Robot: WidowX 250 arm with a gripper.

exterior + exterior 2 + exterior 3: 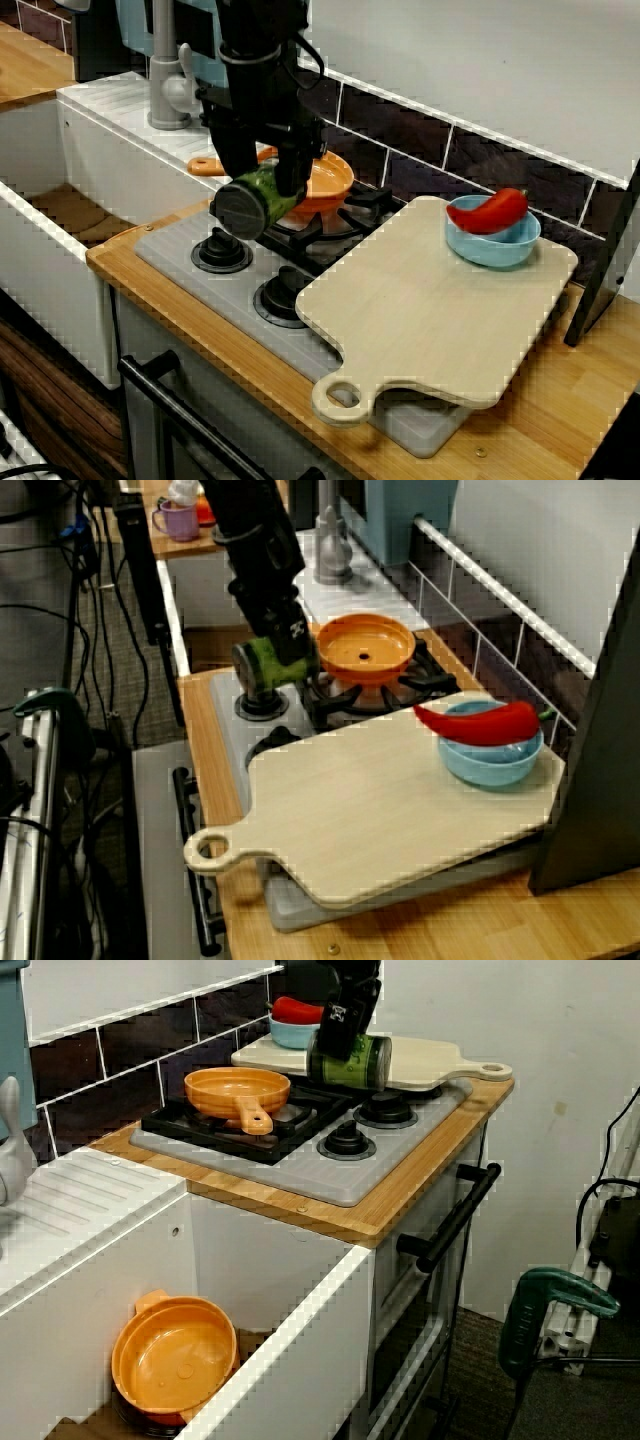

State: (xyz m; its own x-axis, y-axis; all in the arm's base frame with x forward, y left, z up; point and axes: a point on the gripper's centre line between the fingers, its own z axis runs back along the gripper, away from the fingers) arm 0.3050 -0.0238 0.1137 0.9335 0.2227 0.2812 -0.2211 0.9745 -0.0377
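Note:
My gripper (268,180) is shut on a green can (255,200) with a dark lid, held on its side. In the view facing the wall the can hangs just above the stove's far-left knob (220,250), in front of the orange pan (325,180) on the burner. The view from the stove's front shows the gripper (285,645) clamping the can (270,662) left of the pan (362,645). From the sink end, the can (352,1060) hovers above the knobs (385,1110), clear of the stove top.
A wooden cutting board (430,300) covers the stove's right half and carries a blue bowl (495,248) with a red chilli (495,210). A faucet (170,90) stands left of the stove. An orange pot (175,1355) lies in the sink.

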